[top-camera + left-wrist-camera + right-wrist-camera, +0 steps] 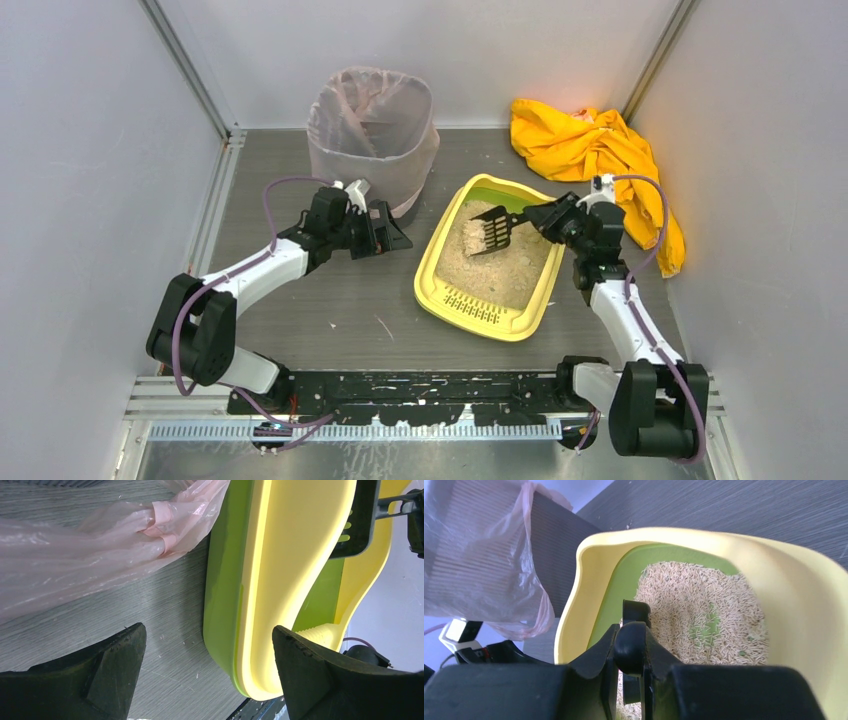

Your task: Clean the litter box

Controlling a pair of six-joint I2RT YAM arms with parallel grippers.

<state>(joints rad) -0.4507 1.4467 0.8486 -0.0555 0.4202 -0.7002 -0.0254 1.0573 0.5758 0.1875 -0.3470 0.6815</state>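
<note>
Bright even light, litter box (300, 555) rim glaring (left wrist), foreground blurred

Bagged bin (372, 135) close beside litter box (520, 322) far corner; left claw (392, 232) fills narrow gap between. Yellow cloth (580, 145) crowds back-right corner. Bench (330, 300) front-left of box open, passable.

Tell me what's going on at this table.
The right gripper is shut on the handle of a black slotted scoop, holding its head over the beige litter in the yellow litter box. Some litter seems to sit on the scoop. The left gripper is open and holds nothing, hovering between the bag-lined bin and the box. A yellow cloth lies in the far right corner.
</note>
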